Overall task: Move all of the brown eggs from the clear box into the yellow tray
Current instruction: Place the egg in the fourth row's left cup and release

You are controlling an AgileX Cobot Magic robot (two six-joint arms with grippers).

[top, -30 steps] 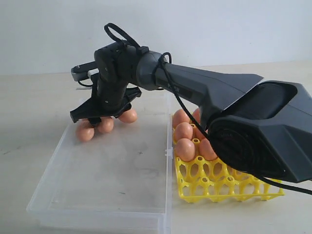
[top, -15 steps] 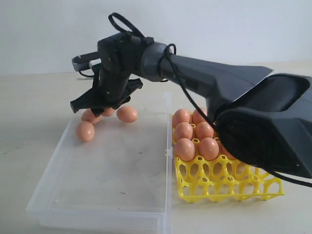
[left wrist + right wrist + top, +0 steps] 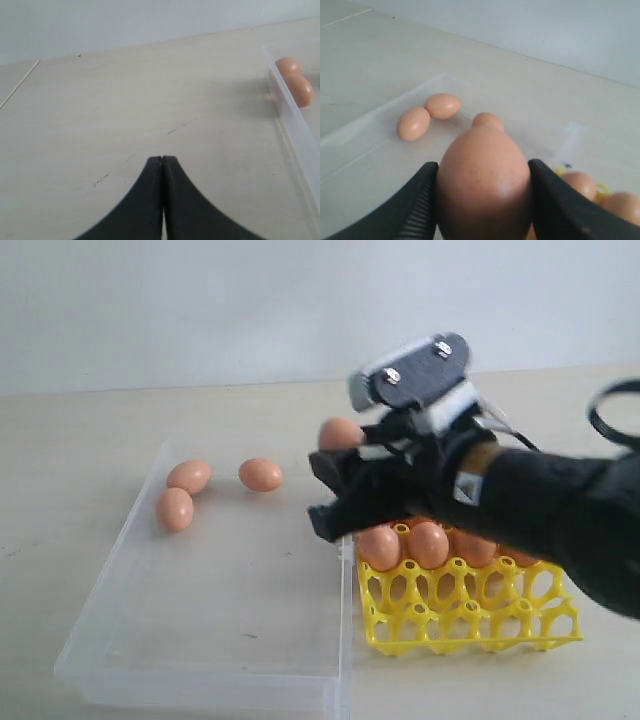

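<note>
Exterior view: the brown eggs (image 3: pixel 260 474) are smooth, orange-brown ovals. Three lie in the far part of the clear box (image 3: pixel 120 640): two touching near its left wall and one apart from them. A fourth, the carried egg (image 3: pixel 340 432), is clamped in the right end effector (image 3: pixel 336 462), raised between the box and the yellow tray (image 3: pixel 470 625), a bright lattice of round cups. At least three eggs sit in the tray's nearer filled row, but the arm hides the rest, so their full number cannot be told.

Left wrist view: the left end effector (image 3: pixel 162 165) is clenched on nothing, jaws pressed together, over the bare table (image 3: pixel 125 100). Two eggs (image 3: pixel 301 90) show behind the box's wall (image 3: pixel 295 125), close against it.

Right wrist view: the carried egg (image 3: pixel 482 185), faintly speckled, fills the gap in the right end effector (image 3: pixel 483 167), with one black finger (image 3: pixel 420 200) touching each side. Beyond it lie the three boxed eggs (image 3: pixel 443 105). Two tray eggs (image 3: pixel 577 185) sit near the other finger.
</note>
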